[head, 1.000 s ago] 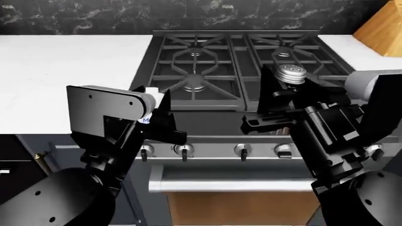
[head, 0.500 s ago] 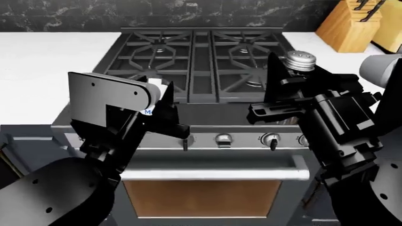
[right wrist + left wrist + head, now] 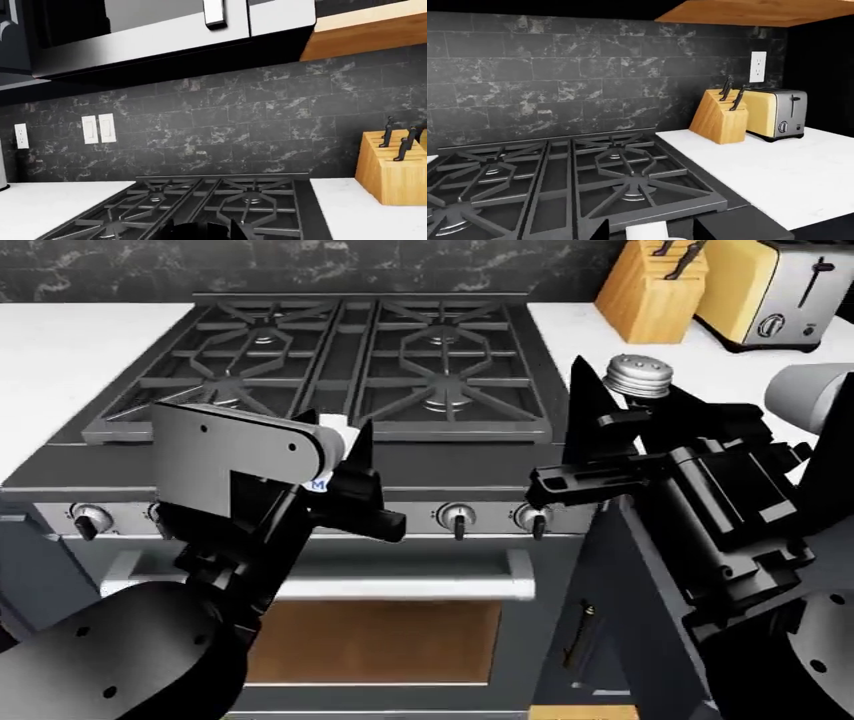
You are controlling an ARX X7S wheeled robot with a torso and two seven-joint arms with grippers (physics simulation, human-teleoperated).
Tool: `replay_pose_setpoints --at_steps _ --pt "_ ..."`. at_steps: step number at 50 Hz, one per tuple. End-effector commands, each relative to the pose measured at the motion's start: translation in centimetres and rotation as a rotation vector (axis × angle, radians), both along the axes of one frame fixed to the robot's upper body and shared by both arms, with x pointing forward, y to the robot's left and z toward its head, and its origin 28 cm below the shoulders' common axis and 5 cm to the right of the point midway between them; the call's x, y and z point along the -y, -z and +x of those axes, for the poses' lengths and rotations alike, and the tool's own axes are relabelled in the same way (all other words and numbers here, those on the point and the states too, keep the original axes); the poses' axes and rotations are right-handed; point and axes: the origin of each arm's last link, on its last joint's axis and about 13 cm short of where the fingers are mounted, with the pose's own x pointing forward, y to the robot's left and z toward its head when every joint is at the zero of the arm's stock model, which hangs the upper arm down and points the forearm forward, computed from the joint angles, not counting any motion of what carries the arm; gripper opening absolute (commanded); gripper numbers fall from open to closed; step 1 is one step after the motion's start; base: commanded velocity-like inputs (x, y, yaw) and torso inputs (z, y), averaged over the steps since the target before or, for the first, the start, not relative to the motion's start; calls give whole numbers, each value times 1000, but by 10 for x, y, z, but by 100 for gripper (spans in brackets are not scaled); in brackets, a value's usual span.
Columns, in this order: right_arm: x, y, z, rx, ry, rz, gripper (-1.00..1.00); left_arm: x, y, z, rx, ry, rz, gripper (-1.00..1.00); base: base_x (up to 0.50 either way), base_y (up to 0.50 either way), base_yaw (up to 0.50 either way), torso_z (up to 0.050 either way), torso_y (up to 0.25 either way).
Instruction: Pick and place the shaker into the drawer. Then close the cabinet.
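Observation:
The shaker (image 3: 638, 373), clear glass with a silver perforated cap, is held upright in my right gripper (image 3: 625, 400), which is shut on it over the counter to the right of the stove. In the right wrist view only its dark rounded top (image 3: 200, 233) shows between the fingertips. My left gripper (image 3: 340, 455) hovers at the stove's front edge, shut on a white cylinder with blue print (image 3: 334, 432). The left wrist view catches that cylinder (image 3: 646, 231) at its lower edge. The drawer is out of view.
A black gas stove (image 3: 334, 340) with knobs (image 3: 457, 515) and an oven handle (image 3: 400, 587) fills the middle. A knife block (image 3: 650, 290) and a toaster (image 3: 774, 290) stand at the back right on the white counter (image 3: 54, 330). A dark cabinet door with a brass handle (image 3: 583, 635) is below right.
The head view has swung right: the stove slid left in the picture, and the knife block, toaster and lower cabinet door came more fully into sight. Both arms keep their pose and their loads.

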Motion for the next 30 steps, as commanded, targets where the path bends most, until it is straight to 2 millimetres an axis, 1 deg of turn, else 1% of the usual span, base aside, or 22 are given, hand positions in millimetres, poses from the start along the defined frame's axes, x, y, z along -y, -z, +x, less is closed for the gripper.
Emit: replay_pose_setpoints --at_steps 1,19,30 --pt "1 -1 -1 2 1 -2 -100 0 0 0 0 1 -5 -100 -107 -500 0 0 0" --pt "-1 3 1 -8 0 -6 -100 0 3 2 -4 4 -8 -100 -116 -500 0 0 0" --pt "0 5 0 -13 5 -1 -100 0 4 0 -8 0 -11 -100 -1 -500 0 0 0"
